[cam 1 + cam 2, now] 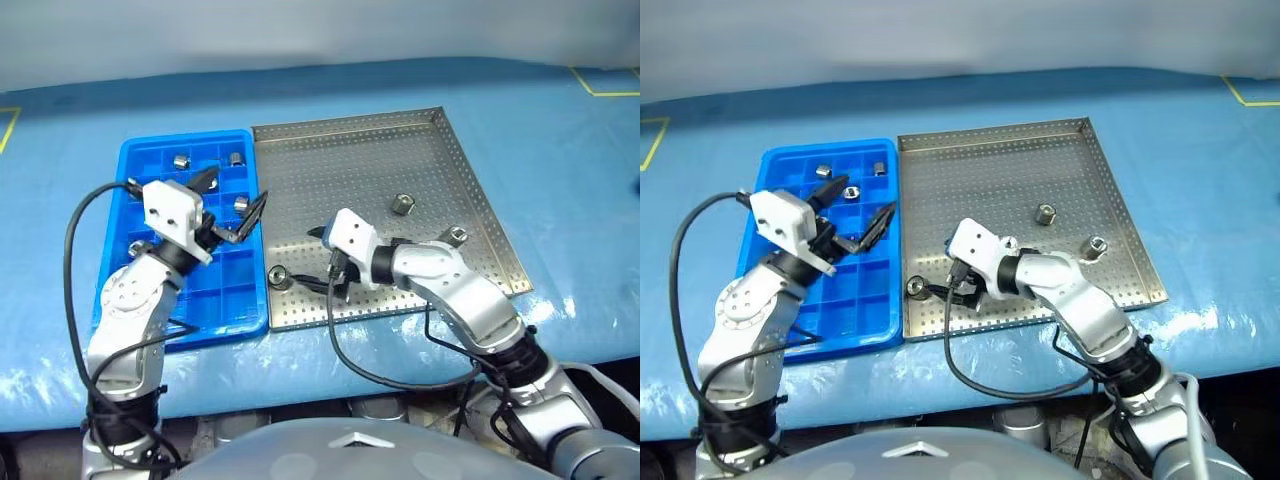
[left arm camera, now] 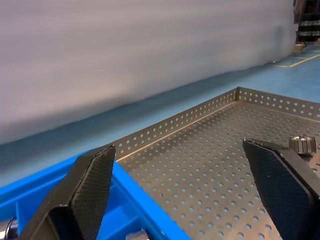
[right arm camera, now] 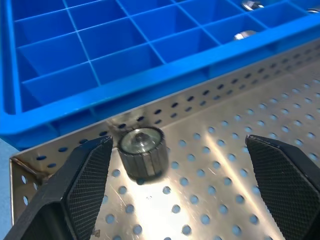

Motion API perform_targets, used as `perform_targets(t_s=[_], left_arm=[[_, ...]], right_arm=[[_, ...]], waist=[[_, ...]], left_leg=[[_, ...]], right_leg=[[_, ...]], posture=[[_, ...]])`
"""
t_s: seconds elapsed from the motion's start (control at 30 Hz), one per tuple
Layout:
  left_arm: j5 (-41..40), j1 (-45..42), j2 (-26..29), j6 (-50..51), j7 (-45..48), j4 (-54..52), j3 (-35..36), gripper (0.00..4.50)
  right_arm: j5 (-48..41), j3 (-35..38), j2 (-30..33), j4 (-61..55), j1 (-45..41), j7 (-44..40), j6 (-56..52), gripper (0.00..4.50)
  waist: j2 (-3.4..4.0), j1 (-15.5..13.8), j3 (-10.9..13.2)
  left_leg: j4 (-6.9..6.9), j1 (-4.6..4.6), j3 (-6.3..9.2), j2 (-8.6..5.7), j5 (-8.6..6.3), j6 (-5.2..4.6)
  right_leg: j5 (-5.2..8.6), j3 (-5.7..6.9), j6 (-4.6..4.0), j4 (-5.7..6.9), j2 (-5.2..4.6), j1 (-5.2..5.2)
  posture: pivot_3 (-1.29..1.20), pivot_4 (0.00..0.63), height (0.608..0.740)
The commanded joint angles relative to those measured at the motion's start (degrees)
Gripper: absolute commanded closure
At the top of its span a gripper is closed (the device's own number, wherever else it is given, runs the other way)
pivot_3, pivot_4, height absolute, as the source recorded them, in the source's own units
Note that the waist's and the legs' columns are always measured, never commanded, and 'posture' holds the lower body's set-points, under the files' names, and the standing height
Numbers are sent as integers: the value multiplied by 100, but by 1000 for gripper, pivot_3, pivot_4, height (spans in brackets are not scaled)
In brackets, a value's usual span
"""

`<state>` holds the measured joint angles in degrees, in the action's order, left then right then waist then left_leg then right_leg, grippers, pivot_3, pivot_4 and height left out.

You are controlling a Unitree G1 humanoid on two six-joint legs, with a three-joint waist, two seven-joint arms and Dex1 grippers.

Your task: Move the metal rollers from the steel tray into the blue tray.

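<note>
The right tool (image 3: 175,185), jaws spread wide and empty, was lined up low over the steel tray (image 1: 350,150), with one of the metal rollers (image 3: 142,151) sitting just inside its near finger, close to the tray's corner beside the blue tray (image 1: 140,160). A pickup was judged to be in hand; a small shift to centre the roller, then a close, seemed called for. The left tool (image 1: 232,207) was held wide and empty above the blue tray. Three rollers were counted on the steel tray. Four or five were made out in the blue compartments.
</note>
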<state>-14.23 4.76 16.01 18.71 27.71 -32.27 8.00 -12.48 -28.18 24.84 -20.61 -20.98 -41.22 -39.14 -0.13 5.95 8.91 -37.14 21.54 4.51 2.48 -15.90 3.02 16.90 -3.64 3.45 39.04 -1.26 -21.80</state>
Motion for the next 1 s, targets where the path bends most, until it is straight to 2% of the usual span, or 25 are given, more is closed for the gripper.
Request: perform_targets(t_s=[0.03,0.27,0.4,0.7,0.77,0.87,1.0], left_arm=[[63,448,38,-526,-74,-419,124,53],[103,1447,66,-931,-62,-691,-11,53],[197,1855,292,-1082,172,-662,-203,53],[-37,2123,911,-972,768,-572,-540,53],[-85,2129,972,-968,807,-564,-544,53],[-115,2155,958,-1023,764,-549,-503,53],[-166,2147,973,-1255,882,-233,-412,53]], right_arm=[[55,-209,-163,169,-204,-234,235,0],[188,-345,-216,614,-376,-585,478,0],[252,-324,-247,944,-408,-705,607,0],[325,-186,-234,1423,-487,-905,800,0],[152,-96,-200,1310,-456,-1061,723,0],[-620,334,-164,838,-325,-1477,451,0],[-933,666,-66,616,-241,-1537,307,0]], waist=[[0,-95,0],[1,-312,0],[2,-341,-1],[5,-387,-1],[6,-401,-2],[5,-441,-1],[10,-444,3]], left_leg=[[1,0,0,0,0,0],[4,1,2,-1,0,0],[7,-4,1,2,0,0],[10,-22,-1,5,0,0],[9,-23,-1,5,0,0],[9,-20,-1,4,0,0],[12,-12,-1,5,-1,-2]], right_leg=[[0,0,0,-1,-1,-1],[0,5,0,-5,-4,0],[0,6,-1,-3,0,0],[-2,1,-7,-2,6,11],[-3,2,-7,-3,5,14],[-3,2,-7,-6,4,14],[-3,3,-7,-12,4,8]], posture=[[-5,150,740],[45,150,740],[55,150,740],[63,150,740],[64,150,740],[65,150,740],[61,150,740]])
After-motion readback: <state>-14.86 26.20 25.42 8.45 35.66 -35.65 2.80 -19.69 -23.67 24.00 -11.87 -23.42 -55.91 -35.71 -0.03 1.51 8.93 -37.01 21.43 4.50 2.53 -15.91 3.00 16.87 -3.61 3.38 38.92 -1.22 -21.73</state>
